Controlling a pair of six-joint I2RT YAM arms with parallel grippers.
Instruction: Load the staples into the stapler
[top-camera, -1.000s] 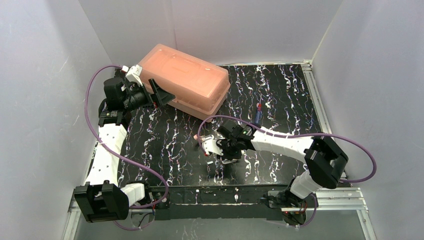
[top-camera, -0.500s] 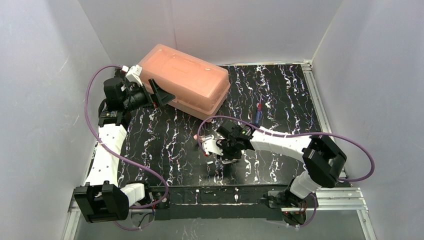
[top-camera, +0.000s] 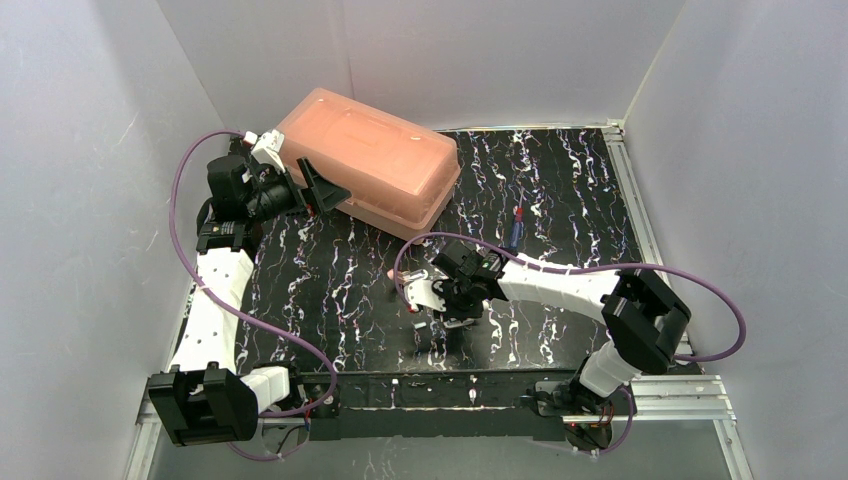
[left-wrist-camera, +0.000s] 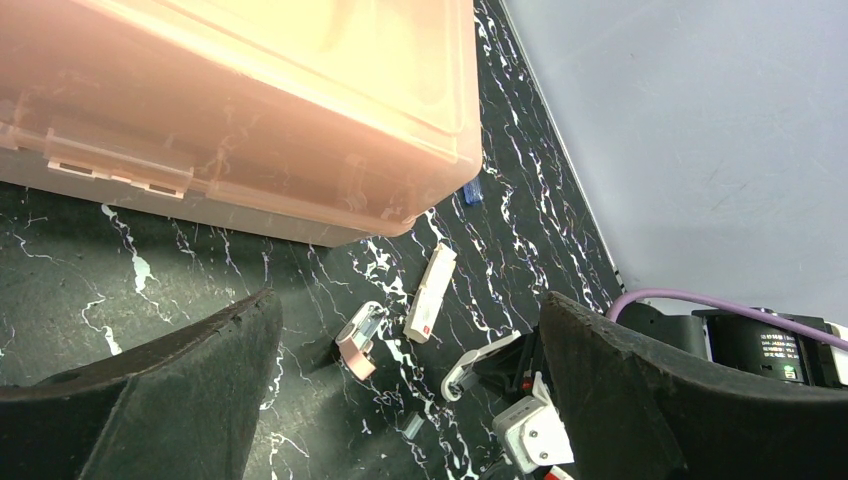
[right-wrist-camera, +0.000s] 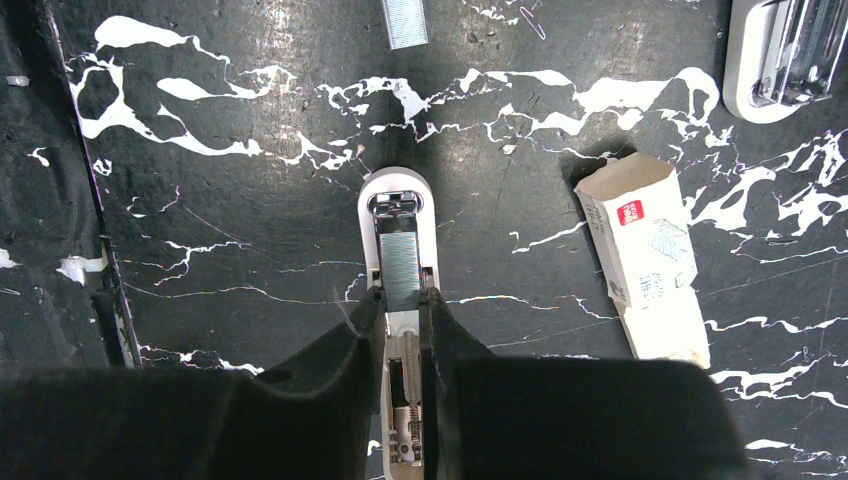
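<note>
Likely lab: white-walled robot enclosure (top-camera: 500, 50)

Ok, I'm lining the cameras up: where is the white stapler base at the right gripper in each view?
Top external: stapler base, white, mid-table at the right gripper's tip.
Left wrist: lower middle, below and right of the staple box.
Right wrist: dead centre, straddled by the jaws.
Shared landmark: the right gripper on it; the staple box shows in both wrist views.

Stapler (right-wrist-camera: 398, 205) mid-table — staple strip (right-wrist-camera: 404, 24) just beyond, staple box (right-wrist-camera: 645, 255) beside, bin (top-camera: 365, 160) far-left
</note>
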